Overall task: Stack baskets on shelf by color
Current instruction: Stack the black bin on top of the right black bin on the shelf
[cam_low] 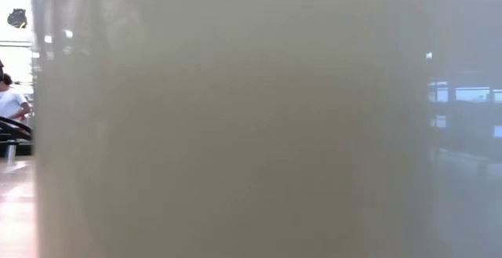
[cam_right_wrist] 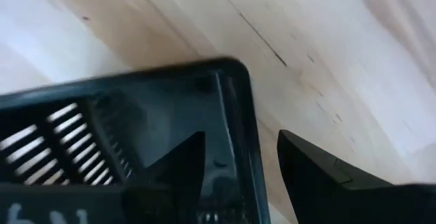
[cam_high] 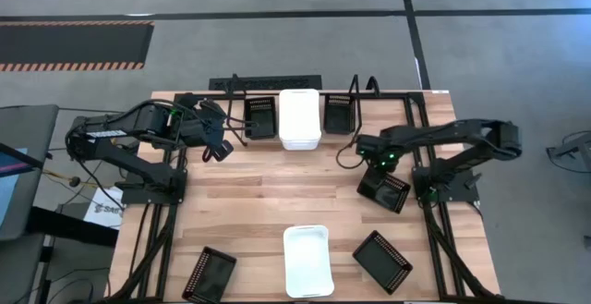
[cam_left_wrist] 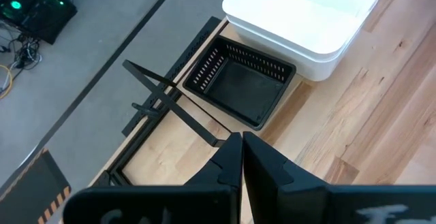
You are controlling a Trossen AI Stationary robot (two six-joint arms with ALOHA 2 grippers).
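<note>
On the shelf [cam_high: 242,84] at the table's far edge stand a black mesh basket [cam_high: 261,117], a white basket [cam_high: 299,117] and another black basket [cam_high: 338,113]. My left gripper [cam_left_wrist: 242,149] [cam_high: 219,147] hovers shut, left of and nearer than the left black basket [cam_left_wrist: 242,81]. My right gripper [cam_right_wrist: 238,163] [cam_high: 378,167] is open over a black basket [cam_high: 386,191] on the table's right side, its fingers astride the basket's wall near a corner. Near the near edge lie a white basket [cam_high: 307,260] and two more black baskets [cam_high: 209,273] [cam_high: 382,261]. My right gripper comes from above at the black basket's rim [cam_right_wrist: 238,115] beside a corner, with one finger [cam_right_wrist: 180,166] inside and one [cam_right_wrist: 320,176] outside. A gap shows between the outer finger and the wall. Whether the inner finger touches the wall, I cannot tell. The basket rests on the table.
A pale wall close to the lens fills nearly the whole low view [cam_low: 235,117]; a person [cam_low: 9,101] shows in the room beyond. The shelf's upright wire dividers [cam_left_wrist: 170,101] stand just ahead of my left gripper. Bare wood [cam_high: 286,184] lies in the table's middle.
</note>
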